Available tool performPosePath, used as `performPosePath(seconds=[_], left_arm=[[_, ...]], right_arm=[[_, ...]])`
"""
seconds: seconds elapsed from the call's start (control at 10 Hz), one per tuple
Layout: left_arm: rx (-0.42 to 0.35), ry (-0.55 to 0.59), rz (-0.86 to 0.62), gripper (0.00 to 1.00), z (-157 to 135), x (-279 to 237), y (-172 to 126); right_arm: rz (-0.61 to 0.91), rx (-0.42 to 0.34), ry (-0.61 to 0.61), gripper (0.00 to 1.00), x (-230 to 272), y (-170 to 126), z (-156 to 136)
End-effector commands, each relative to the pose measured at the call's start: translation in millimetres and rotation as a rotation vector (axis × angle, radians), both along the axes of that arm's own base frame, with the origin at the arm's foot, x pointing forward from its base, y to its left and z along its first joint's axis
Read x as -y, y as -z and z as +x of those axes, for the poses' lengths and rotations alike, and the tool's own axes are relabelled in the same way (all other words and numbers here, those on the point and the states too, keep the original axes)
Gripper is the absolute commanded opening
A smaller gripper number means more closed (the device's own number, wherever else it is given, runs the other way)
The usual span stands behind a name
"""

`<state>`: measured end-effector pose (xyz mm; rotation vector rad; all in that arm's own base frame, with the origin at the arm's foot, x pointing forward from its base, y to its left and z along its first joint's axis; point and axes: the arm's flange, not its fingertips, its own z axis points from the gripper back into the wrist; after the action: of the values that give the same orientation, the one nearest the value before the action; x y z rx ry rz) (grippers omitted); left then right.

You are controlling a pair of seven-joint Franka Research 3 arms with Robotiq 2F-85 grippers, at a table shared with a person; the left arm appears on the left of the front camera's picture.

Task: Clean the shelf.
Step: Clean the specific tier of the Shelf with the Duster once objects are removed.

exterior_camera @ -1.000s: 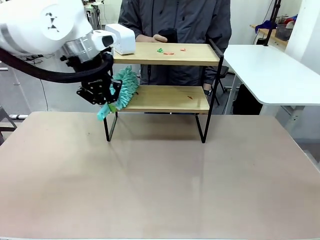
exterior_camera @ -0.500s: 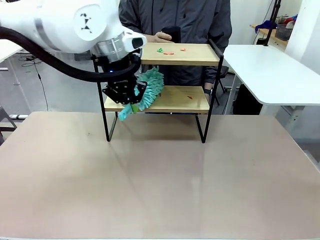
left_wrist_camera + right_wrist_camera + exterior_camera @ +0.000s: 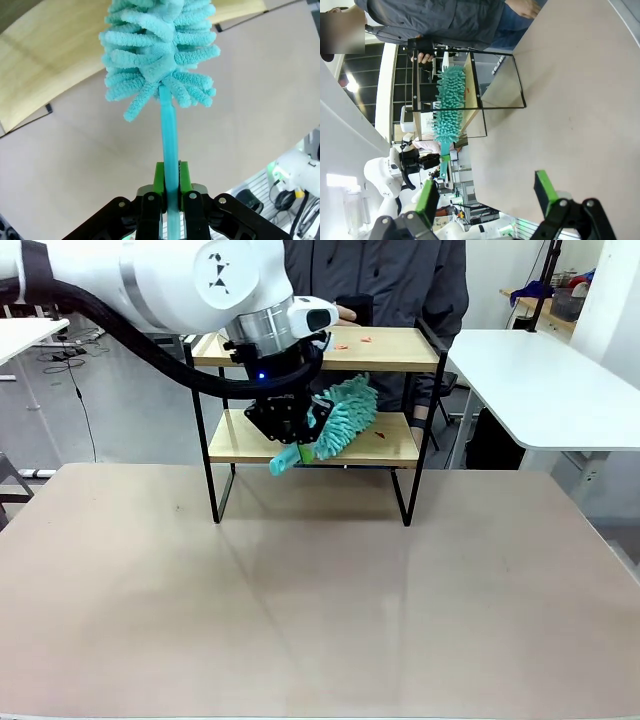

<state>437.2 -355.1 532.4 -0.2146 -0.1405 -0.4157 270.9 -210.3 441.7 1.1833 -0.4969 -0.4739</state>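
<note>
The shelf (image 3: 395,349) stands at the far side of the table, two wooden boards in a black frame. Small red and green scraps (image 3: 342,345) lie on its top board, and a red speck (image 3: 380,433) lies on the lower board. My left gripper (image 3: 291,430) hangs in front of the lower board, shut on the handle of a teal fluffy duster (image 3: 345,413) whose head lies over that board. In the left wrist view the green pads (image 3: 159,181) clamp the duster handle (image 3: 167,130), with the shelf board (image 3: 45,55) behind. My right gripper (image 3: 485,195) is open with nothing between its fingers, far from the shelf (image 3: 470,85).
A person stands behind the shelf, a hand (image 3: 345,312) holding a dark object at the top board. A white table (image 3: 540,380) stands at the right. The tan tabletop (image 3: 320,590) stretches wide in front of the shelf.
My left arm has swept to the right along the lower board, carrying the duster from the shelf's left end to its middle. The right gripper has stayed open.
</note>
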Motion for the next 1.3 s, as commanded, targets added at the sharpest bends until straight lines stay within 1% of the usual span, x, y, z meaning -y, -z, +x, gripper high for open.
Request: performPosePath(seconds=[0.0, 0.2, 0.3, 0.5, 0.7, 0.8, 0.9, 1.0, 1.1, 1.2], left_arm=[[-0.017, 0.091, 0.030, 0.13, 2, 0, -3], [-0.033, 0.158, 0.074, 0.13, -1, -9, -1], [-0.027, 0.163, 0.088, 0.13, -3, -12, -2], [-0.060, 0.237, 0.081, 0.13, -9, -16, -4], [-0.110, 0.344, 0.094, 0.13, -17, -27, -5], [-0.131, 0.408, 0.125, 0.13, -25, -42, -7], [-0.178, 0.509, 0.190, 0.13, -47, -65, -10], [-0.214, 0.615, 0.217, 0.13, -73, -93, -14], [-0.231, 0.714, 0.186, 0.13, -96, -115, -18], [-0.227, 0.794, 0.149, 0.13, -117, -133, -21]], right_arm=[[0.007, 0.035, 0.002, 1.00, -3, 1, 1], [0.007, 0.035, 0.002, 1.00, -3, 1, 1], [0.007, 0.035, 0.002, 1.00, -3, 1, 1], [0.007, 0.035, 0.002, 1.00, -3, 1, 1], [0.007, 0.035, 0.002, 1.00, -3, 1, 1], [0.007, 0.035, 0.002, 1.00, -3, 1, 1], [0.007, 0.035, 0.002, 1.00, -3, 1, 1], [0.007, 0.035, 0.002, 1.00, -3, 1, 1], [0.007, 0.035, 0.002, 1.00, -3, 1, 1], [0.007, 0.035, 0.002, 1.00, -3, 1, 1]])
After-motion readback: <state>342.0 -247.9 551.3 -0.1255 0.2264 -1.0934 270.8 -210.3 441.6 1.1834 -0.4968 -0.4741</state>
